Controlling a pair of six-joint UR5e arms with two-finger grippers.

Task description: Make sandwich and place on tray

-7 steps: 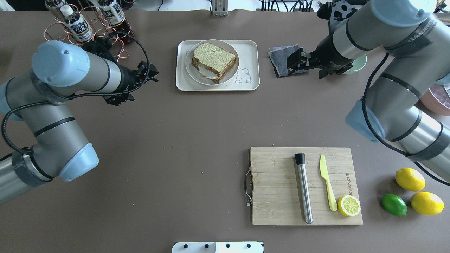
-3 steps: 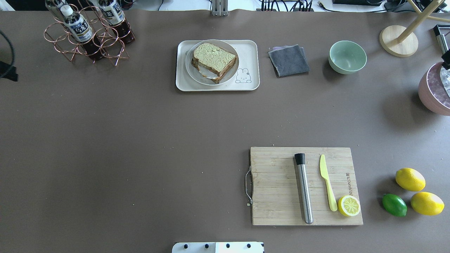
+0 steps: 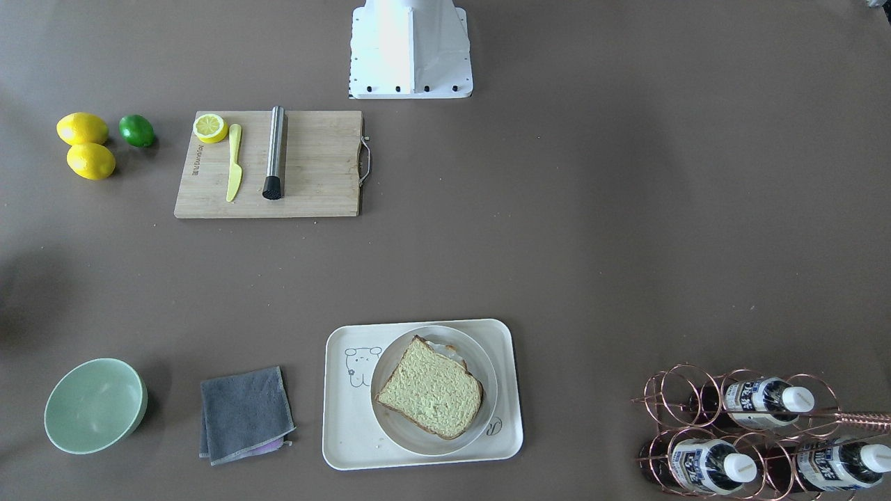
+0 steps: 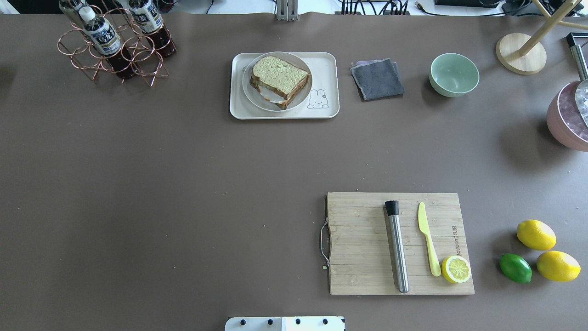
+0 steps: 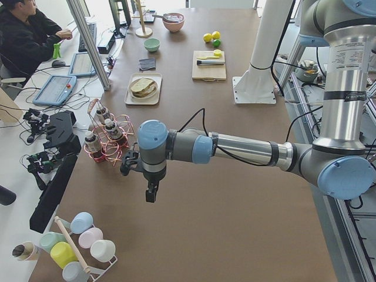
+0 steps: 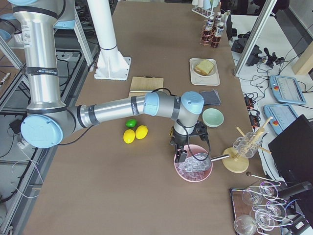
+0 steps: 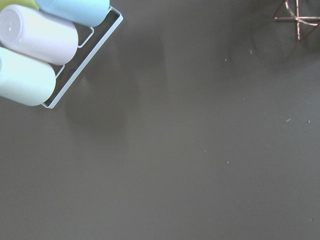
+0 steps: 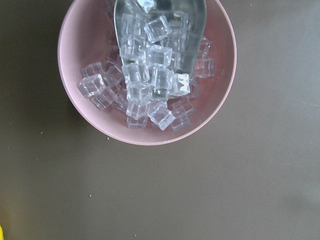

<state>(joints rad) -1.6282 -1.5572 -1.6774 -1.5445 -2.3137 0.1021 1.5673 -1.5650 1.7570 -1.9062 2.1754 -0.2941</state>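
Note:
The sandwich (image 4: 279, 78), two bread slices with white egg showing between them, lies on a round pale grey plate (image 4: 248, 93) standing on the cream tray (image 4: 328, 69) at the table's far middle. It also shows in the front view (image 3: 430, 387) on the tray (image 3: 348, 424). Both arms are out of the overhead and front views. My left gripper (image 5: 151, 192) hangs over bare table beyond the bottle rack, far from the tray. My right gripper (image 6: 180, 155) hangs over the pink ice bowl. I cannot tell whether either is open or shut.
A wooden cutting board (image 4: 358, 243) holds a steel muddler (image 4: 398, 248), yellow knife (image 4: 427, 239) and lemon half (image 4: 456, 269). Lemons and a lime (image 4: 515, 268), a green bowl (image 4: 454, 74), grey cloth (image 4: 377, 78), bottle rack (image 4: 115, 43), pink ice bowl (image 8: 147, 75) and cup rack (image 7: 45, 45) stand around.
Both arms, which flanked the tray a second ago, have swung outwards and left the overhead view. The sandwich, plate and tray have not moved.

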